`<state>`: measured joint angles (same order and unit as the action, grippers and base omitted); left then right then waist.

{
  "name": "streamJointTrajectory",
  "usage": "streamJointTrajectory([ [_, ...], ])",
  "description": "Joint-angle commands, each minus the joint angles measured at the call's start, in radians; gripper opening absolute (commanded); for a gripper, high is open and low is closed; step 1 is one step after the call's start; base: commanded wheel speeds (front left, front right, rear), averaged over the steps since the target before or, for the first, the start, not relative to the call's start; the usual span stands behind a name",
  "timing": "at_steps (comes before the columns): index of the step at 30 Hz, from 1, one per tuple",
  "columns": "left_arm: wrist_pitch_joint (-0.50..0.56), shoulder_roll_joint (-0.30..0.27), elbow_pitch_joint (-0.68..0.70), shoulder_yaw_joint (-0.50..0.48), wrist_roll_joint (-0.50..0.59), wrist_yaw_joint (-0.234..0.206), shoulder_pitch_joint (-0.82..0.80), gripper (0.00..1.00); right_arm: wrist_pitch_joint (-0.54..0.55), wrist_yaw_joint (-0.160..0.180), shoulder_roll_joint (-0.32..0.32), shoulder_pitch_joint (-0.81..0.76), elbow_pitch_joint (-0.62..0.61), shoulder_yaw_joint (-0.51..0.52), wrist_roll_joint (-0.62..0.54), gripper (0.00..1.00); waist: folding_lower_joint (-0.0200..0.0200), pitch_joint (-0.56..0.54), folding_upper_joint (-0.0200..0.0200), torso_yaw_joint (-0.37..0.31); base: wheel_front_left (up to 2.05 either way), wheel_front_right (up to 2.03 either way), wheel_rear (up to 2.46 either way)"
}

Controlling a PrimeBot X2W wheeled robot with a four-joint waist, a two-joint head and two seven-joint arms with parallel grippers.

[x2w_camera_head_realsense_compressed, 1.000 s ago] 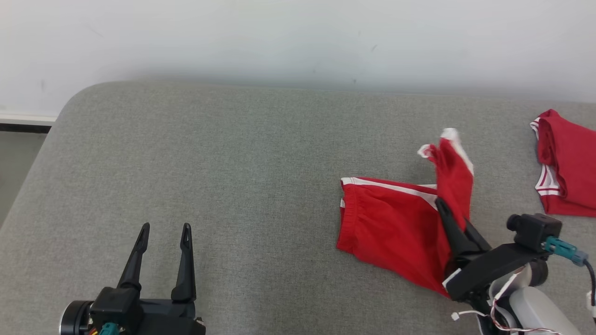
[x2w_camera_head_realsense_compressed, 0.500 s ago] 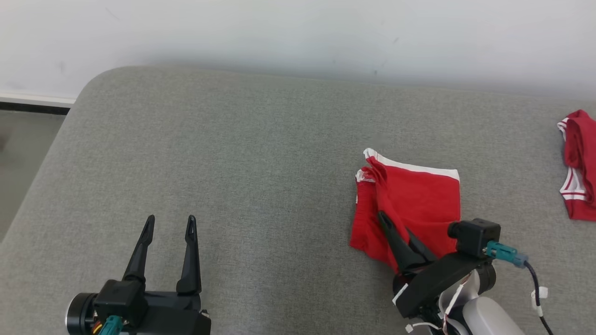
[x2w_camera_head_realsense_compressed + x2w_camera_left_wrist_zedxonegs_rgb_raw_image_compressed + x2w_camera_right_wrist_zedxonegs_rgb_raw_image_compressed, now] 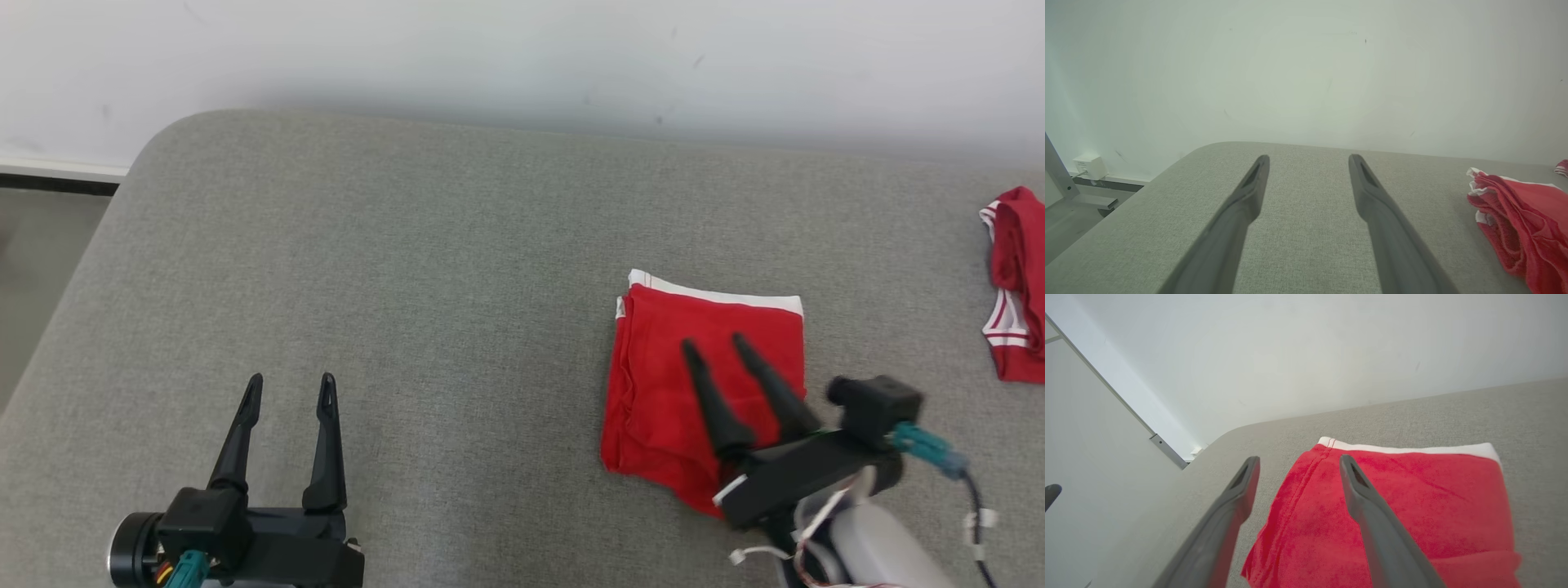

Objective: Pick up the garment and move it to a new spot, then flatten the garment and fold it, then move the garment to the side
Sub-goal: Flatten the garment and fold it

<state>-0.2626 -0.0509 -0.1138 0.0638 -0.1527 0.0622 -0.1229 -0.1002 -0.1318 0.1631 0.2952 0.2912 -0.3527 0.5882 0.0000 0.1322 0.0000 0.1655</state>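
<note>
Spread wide and gripping nothing, the right gripper point(image 3: 713, 341) is hanging over the red garment point(image 3: 653, 384), its two long dark fingers pointing toward the wall point(image 3: 490, 49). In the right wrist view the right gripper point(image 3: 1299, 458) is straddling the garment's edge, with one finger lying over the red cloth point(image 3: 1433, 498) and the other over the grey padded surface point(image 3: 408, 245) just beside it; whether the tips are touching the cloth cannot be told. The red garment is lying folded into a neat block on the right half of the surface, a white band running along its far edge and its layers stacking up along the side facing the left gripper point(image 3: 291, 378). That gripper is resting well apart at the lower left, its fingers also parted and empty, and its own camera is catching the folded layers point(image 3: 1523, 212) at the right of its view. A second red garment point(image 3: 1016, 286) with white stripes is sitting at the far right edge of the surface
</note>
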Motion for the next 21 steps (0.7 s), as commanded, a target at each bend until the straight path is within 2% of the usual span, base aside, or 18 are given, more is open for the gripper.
streamJointTrajectory([
  [1,-0.003,0.001,0.002,-0.005,0.009,0.002,0.008,1.00,-0.029,0.003,0.020,0.006,-0.009,0.023,0.012,1.00,0.0000,-0.005,0.0000,-0.011,0.00,0.00,0.00],
  [9,-0.003,0.001,0.008,-0.018,0.019,0.004,0.021,1.00,-0.133,0.003,0.096,-0.029,0.008,0.202,-0.042,1.00,0.0000,-0.021,0.0000,-0.035,0.00,0.00,0.00],
  [15,-0.003,0.001,0.010,-0.031,0.029,0.009,0.048,1.00,-0.157,0.003,0.072,-0.077,-0.014,0.273,-0.065,1.00,0.0000,-0.043,0.0000,-0.061,0.00,0.00,0.00],
  [21,-0.003,0.001,0.010,-0.039,0.048,0.023,0.070,1.00,-0.164,0.003,0.046,-0.155,-0.066,0.288,-0.078,1.00,0.0000,-0.069,0.0000,-0.098,0.00,0.00,0.00],
])
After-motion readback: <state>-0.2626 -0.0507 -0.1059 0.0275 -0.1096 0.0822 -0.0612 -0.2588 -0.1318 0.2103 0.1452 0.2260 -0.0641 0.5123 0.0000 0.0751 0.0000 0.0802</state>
